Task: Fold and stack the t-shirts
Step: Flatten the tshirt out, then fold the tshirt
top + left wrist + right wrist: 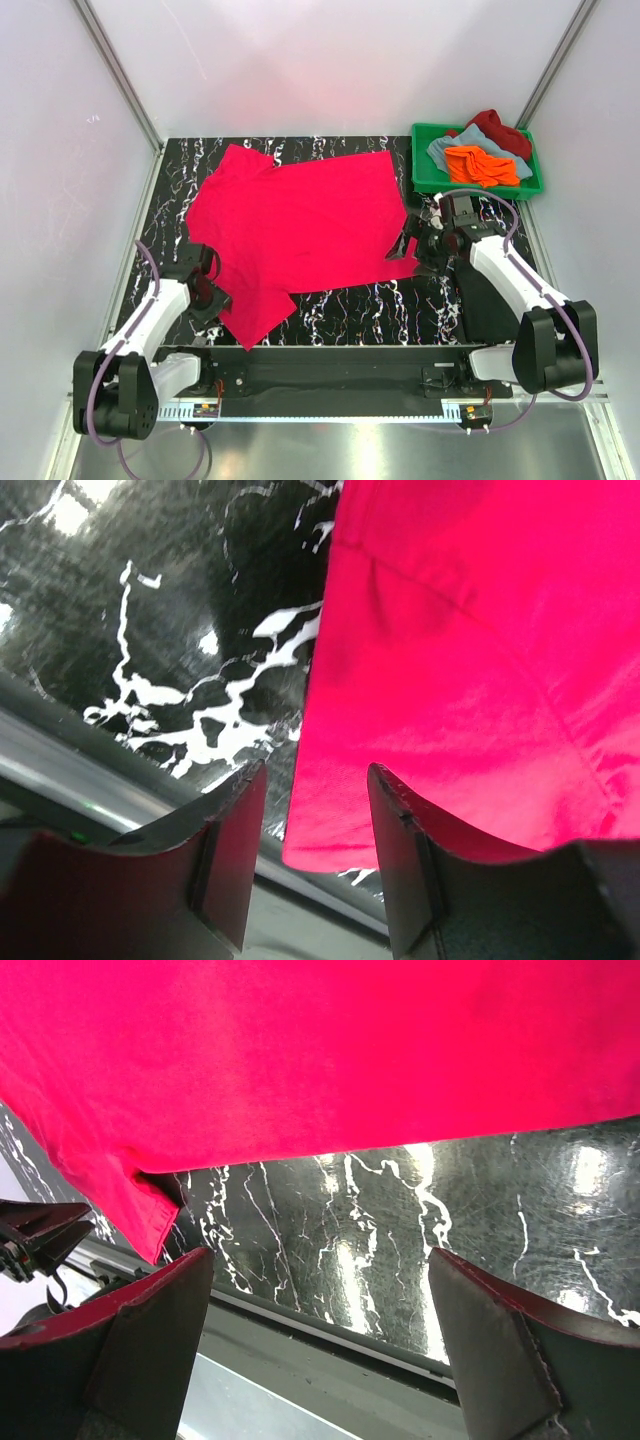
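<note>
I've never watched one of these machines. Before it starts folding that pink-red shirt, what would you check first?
1. Pinkish-red t-shirt spread on the table: ok, mostly flat.
2. Left gripper open at the shirt's near-left edge: ok.
3. Right gripper open beside the shirt's right edge: ok.
4. Cloth gripped by either one: not ok, neither holds it.
5. Orange shirt, grey-blue shirt and dark red shirt in the green crate, apart from the spread shirt: ok.
6. Creases underneath the spread shirt: cannot tell.
</note>
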